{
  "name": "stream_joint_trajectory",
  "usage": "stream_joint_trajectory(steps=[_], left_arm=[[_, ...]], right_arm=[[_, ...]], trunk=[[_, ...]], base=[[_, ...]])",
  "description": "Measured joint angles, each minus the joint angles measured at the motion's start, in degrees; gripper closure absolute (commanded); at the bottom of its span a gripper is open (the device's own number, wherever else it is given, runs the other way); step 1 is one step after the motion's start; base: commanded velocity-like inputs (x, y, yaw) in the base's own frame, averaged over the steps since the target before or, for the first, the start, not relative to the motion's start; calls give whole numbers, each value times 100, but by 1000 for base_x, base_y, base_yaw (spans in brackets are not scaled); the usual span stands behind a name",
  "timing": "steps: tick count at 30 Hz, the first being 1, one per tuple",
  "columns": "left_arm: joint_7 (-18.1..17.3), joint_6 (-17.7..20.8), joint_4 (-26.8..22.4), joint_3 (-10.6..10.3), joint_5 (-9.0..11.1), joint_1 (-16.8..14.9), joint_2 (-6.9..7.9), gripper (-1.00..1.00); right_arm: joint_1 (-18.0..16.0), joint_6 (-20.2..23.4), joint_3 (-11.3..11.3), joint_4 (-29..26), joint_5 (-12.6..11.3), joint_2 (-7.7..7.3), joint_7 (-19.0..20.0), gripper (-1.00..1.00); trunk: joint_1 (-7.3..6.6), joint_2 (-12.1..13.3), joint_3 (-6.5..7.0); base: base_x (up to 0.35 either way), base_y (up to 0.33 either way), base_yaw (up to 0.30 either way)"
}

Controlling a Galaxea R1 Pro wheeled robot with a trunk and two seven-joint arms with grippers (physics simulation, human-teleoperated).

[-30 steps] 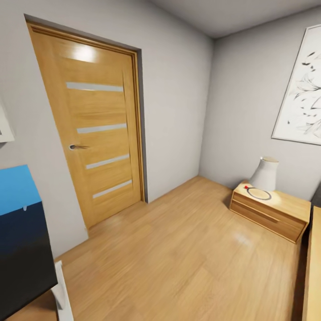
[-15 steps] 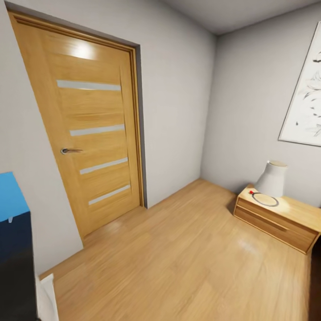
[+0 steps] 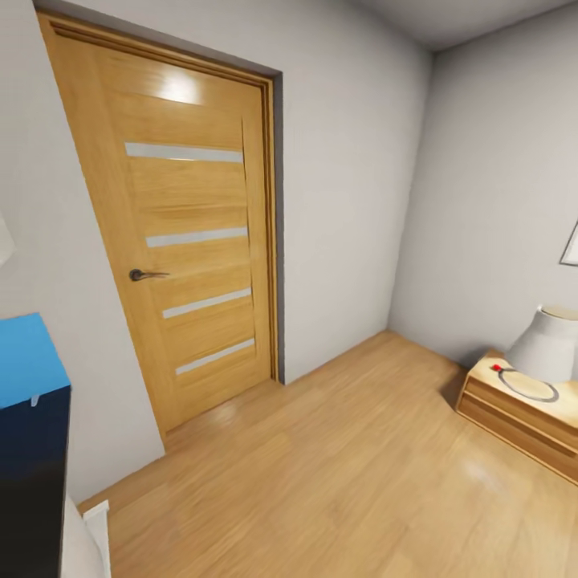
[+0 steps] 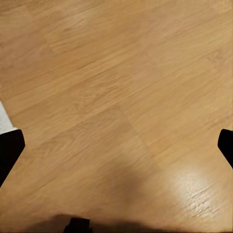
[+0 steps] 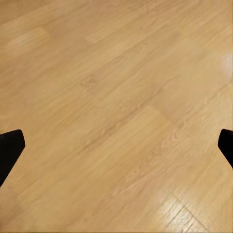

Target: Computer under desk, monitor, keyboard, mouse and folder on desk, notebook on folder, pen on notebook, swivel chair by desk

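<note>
The desk (image 3: 28, 449) shows at the left edge of the head view: a strip of glossy black top, its blue back panel (image 3: 24, 361) and a white leg (image 3: 98, 523). Nothing lies on the part of the top that I see. In the left wrist view my left gripper (image 4: 116, 145) hangs open over bare wood floor, its dark fingertips (image 4: 9, 151) far apart at the picture's edges. My right gripper (image 5: 116, 145) is open the same way above the floor, with fingertips (image 5: 9, 148) wide apart and nothing between them.
A shut wooden door (image 3: 189, 241) with a metal handle (image 3: 147, 275) stands ahead on the left. A low light-wood nightstand (image 3: 514, 417) at the right carries a white lamp (image 3: 550, 345) and a flat ring (image 3: 527, 385). Wood floor (image 3: 321, 482) stretches between them.
The whole view has shifted as the camera turned: door and nightstand sit further right, the wall picture has almost left the frame, and slightly more of the desk shows.
</note>
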Motion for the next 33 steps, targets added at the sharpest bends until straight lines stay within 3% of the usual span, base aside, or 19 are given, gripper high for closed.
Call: stream_joint_trajectory(steps=[16, 21, 33], left_arm=[[0, 8, 36, 0, -2, 0, 2, -100], [0, 9, 43, 0, -2, 0, 6, -100], [0, -4, 44, 0, -5, -1, 7, -100]], right_arm=[[-2, -49, 5, -2, 3, 0, 0, -100], [0, -245, 6, 10, 7, 0, 0, -100], [-1, -472, 14, 72, 7, 8, 0, -100]], trunk=[[1, 0, 0], [1, 0, 0], [3, 1, 0]], base=[[308, -154, 277], [253, -237, 285], [65, -282, 287]])
